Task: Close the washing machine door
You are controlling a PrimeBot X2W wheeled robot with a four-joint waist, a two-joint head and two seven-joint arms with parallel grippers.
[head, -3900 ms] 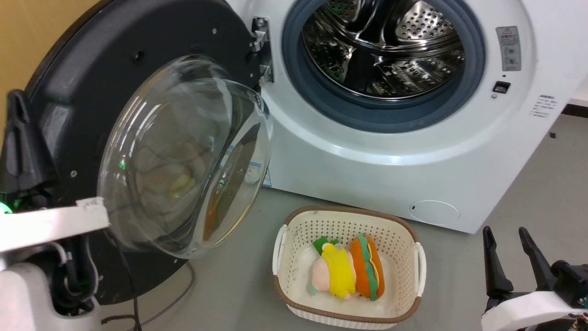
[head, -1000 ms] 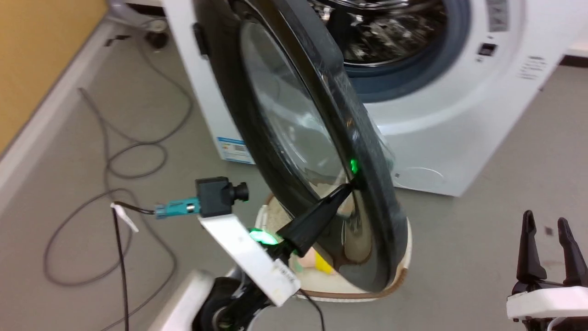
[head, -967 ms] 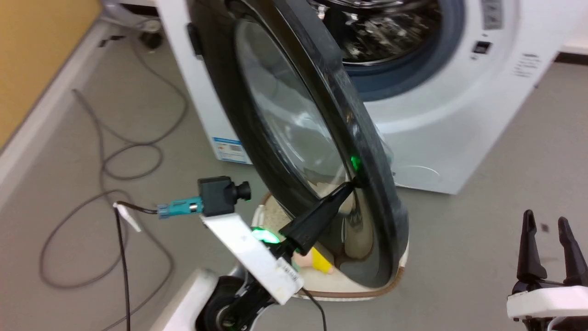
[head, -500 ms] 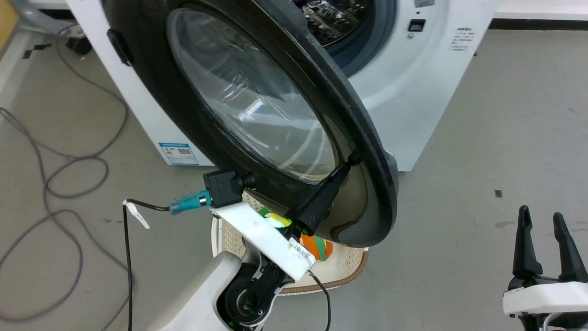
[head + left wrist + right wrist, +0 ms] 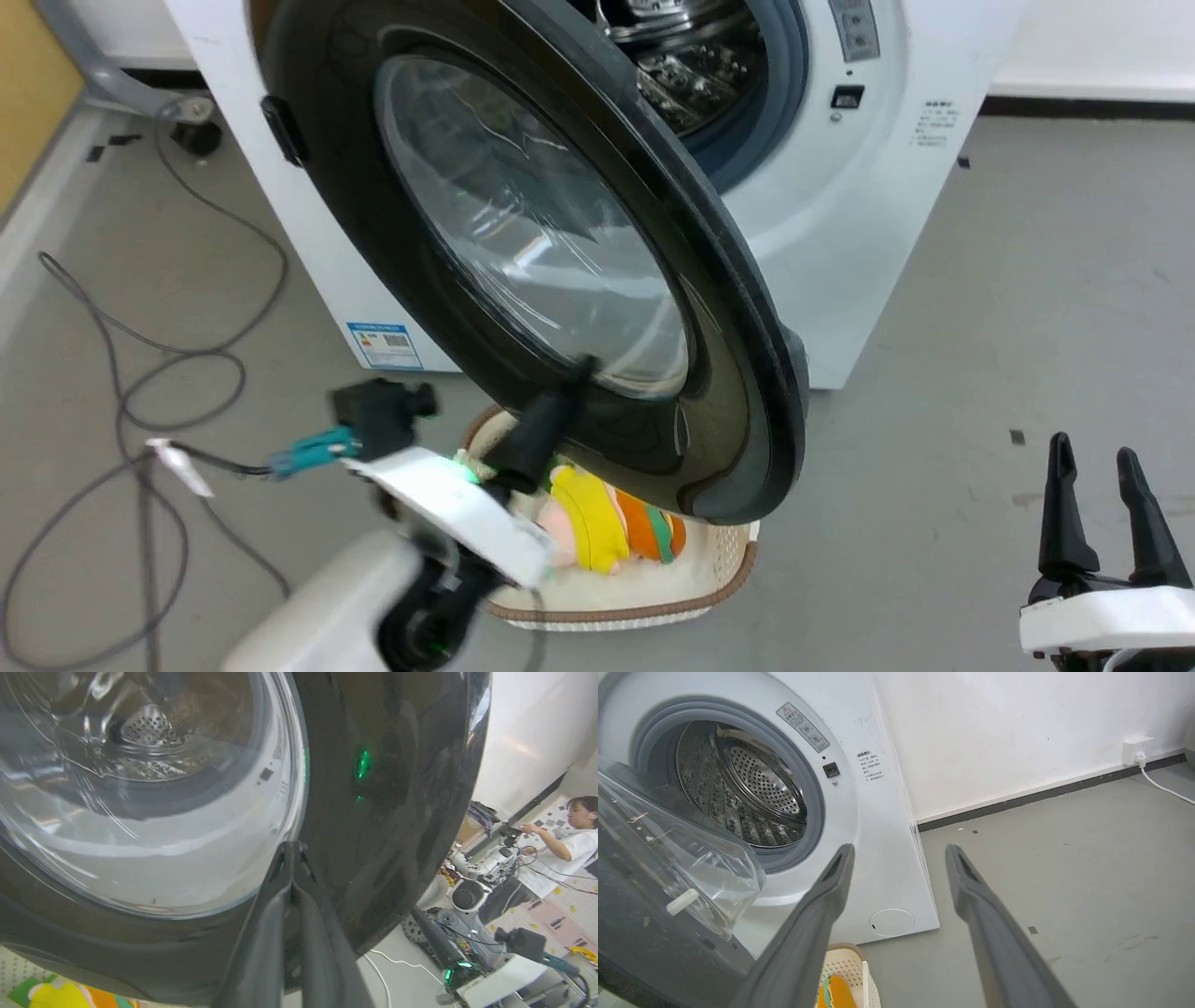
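If the push is to end in a latched door, the robot's left claw (image 5: 571, 378) would do best to follow the hinge's arc, with its tip on the black frame rather than sliding over the slick glass, and to press until the catch bites. That claw's two long dark fingers are pinched together, gripping nothing. Their tips are drawing back from the outer face of the large round glossy black washing machine door (image 5: 532, 243), at the lower rim of its clear glass window. The right claw (image 5: 1092, 450) hangs low and well apart, fingers spread, empty. Beneath the door's lower edge sits a cream perforated basket (image 5: 644, 616) with a brown rim, holding soft toys in yellow and orange. The door stands partway swung, angled out from the white boxy front-loading washing machine (image 5: 840, 233), whose perforated steel drum (image 5: 672, 56) and grey rubber ring (image 5: 789, 93) show in the gap beyond.
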